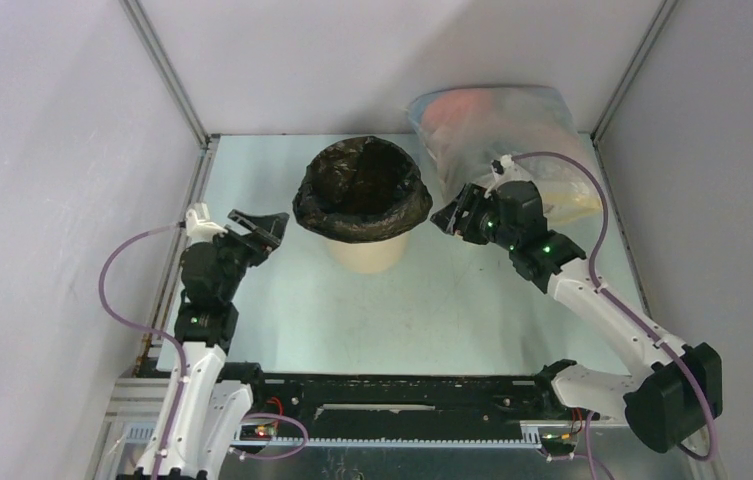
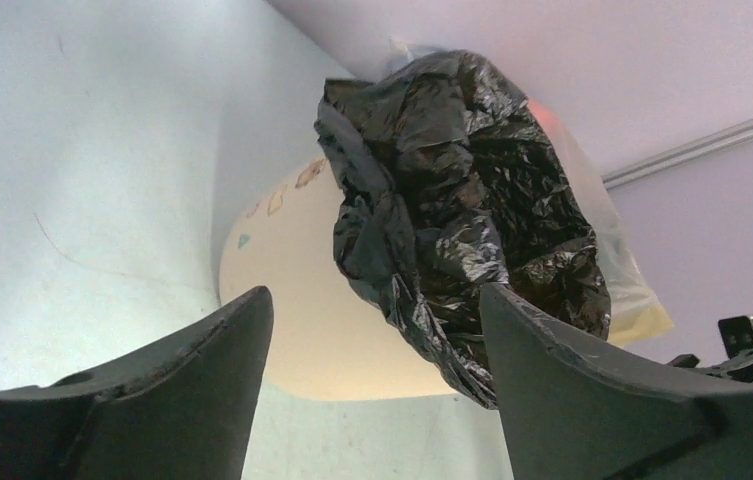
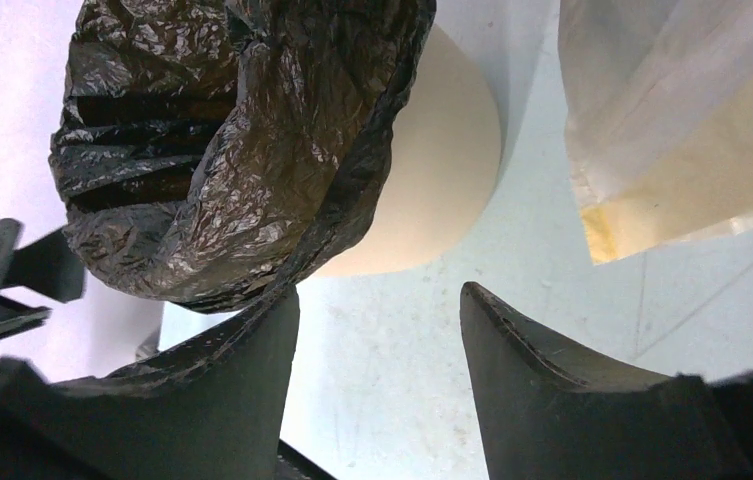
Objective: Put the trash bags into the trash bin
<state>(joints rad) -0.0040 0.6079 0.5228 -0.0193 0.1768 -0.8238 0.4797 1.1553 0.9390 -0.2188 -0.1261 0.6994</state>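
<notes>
**Overhead view.** You see the trash bin [image 1: 370, 256] upright near the middle of the desk [image 1: 452, 310]. It is a round, smooth-walled beige bucket that tapers toward its base, with its long axis vertical and its mouth pointing up.

The black trash bag [image 1: 362, 190] sits in that mouth, opened upward along the same axis. Its thin, glossy, heavily crinkled film is folded out over the rim. It hangs as a puffy collar around the upper wall and leaves the lower wall bare.

Your left gripper [image 1: 270, 230] hangs just left of the bin, jaws spread apart and released, with nothing between them. Your right gripper [image 1: 449, 212] stands just right of the bin, jaws likewise parted and holding nothing. In its wrist view the bag's lower fold lies close by one finger, but you cannot tell whether they touch.

Behind the right gripper, a translucent whitish bag [image 1: 497, 120] with pinkish and yellowish contents rests at the desk's far right corner.
</notes>
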